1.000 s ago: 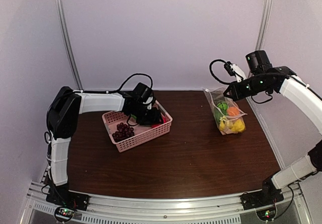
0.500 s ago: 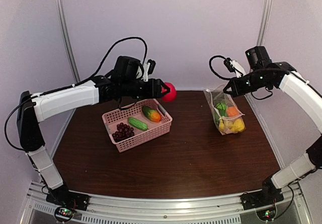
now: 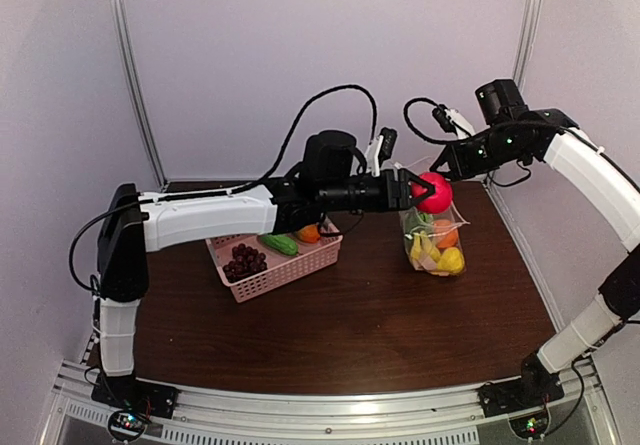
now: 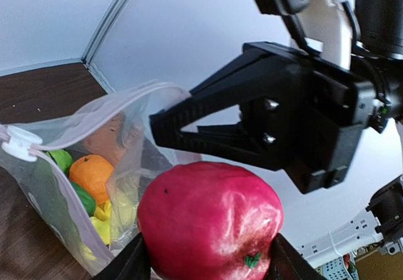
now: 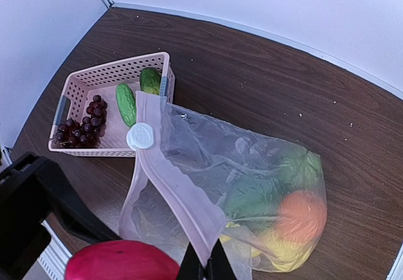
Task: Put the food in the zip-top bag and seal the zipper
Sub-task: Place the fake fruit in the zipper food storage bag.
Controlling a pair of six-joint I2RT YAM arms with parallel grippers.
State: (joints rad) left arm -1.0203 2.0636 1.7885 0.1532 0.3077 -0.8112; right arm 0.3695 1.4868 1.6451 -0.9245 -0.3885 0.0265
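Left gripper point(image 3: 420, 191) has the red apple point(image 4: 211, 220) clamped between part-spread jaws, right at the mouth of the zip-top bag point(image 5: 245, 167). Right gripper point(image 5: 203, 267) is pinched tight on the zipper point(image 5: 171, 182) edge, holding the bag up and open (an orange point(image 5: 301, 216) sits inside among other pieces); its bottom seems to touch the table point(image 3: 350, 335)

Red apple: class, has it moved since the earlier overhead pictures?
Yes. The apple, held in the left gripper, has travelled right, away from the pink basket, and now hangs over the bag.
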